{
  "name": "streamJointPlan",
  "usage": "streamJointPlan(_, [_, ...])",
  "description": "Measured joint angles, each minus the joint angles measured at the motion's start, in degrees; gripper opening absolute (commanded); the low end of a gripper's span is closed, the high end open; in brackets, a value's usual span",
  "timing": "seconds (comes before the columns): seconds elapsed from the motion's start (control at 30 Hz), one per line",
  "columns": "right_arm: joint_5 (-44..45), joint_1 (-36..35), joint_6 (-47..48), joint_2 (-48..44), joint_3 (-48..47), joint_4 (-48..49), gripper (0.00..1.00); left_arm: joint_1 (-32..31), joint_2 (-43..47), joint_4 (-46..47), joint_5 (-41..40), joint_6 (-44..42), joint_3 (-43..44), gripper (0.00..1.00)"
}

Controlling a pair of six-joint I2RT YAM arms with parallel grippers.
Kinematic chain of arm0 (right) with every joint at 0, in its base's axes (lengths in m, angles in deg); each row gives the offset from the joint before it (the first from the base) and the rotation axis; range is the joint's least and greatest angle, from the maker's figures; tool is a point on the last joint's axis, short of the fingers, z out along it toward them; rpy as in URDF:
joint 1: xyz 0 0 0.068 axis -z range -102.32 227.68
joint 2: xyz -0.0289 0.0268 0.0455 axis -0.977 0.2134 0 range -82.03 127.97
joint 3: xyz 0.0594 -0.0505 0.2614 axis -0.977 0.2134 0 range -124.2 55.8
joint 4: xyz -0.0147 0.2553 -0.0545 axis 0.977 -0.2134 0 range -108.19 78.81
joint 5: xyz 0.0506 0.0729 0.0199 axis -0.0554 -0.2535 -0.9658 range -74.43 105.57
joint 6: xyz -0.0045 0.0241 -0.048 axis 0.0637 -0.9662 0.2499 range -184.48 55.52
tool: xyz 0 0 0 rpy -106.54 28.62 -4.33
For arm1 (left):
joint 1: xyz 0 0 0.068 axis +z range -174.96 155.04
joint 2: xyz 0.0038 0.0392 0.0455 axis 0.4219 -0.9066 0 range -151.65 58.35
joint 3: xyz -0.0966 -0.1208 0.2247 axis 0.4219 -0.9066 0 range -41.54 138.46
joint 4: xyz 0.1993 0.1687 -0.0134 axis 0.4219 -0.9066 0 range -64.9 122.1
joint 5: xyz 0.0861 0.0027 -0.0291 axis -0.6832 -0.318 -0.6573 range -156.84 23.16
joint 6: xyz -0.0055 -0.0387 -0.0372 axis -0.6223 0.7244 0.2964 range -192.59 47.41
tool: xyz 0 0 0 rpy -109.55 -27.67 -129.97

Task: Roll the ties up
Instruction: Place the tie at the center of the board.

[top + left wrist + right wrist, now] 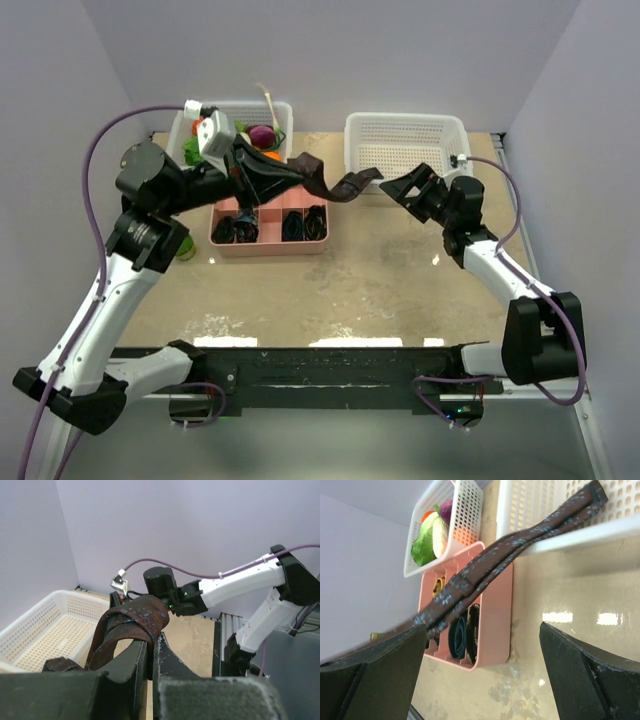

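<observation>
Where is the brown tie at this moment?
In the top view the brown tie hangs above the pink tray, pinched at one end by the left gripper, its other end at the rim of the right white basket.

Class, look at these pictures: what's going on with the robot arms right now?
The left gripper is shut on a brown tie, held up above the pink tray, whose compartments hold rolled ties. The tie's far end rests on the rim of the empty white basket. The right gripper is open nearby, holding nothing.
</observation>
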Motion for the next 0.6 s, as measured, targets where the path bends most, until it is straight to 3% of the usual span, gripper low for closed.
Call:
streamJointPlan(0.27, [-1.55, -0.66, -5.64, 2.60, 5.31, 5.81, 0.99, -0.20, 5.79, -3.61, -0.28, -0.33, -13.66, 0.00])
streamJointPlan(0.6, [-1.20, -9.44, -12.07, 21.09, 3.37, 17.88, 0.99, -0.20, 11.91, -6.14, -0.17, -0.22, -18.82, 0.00])
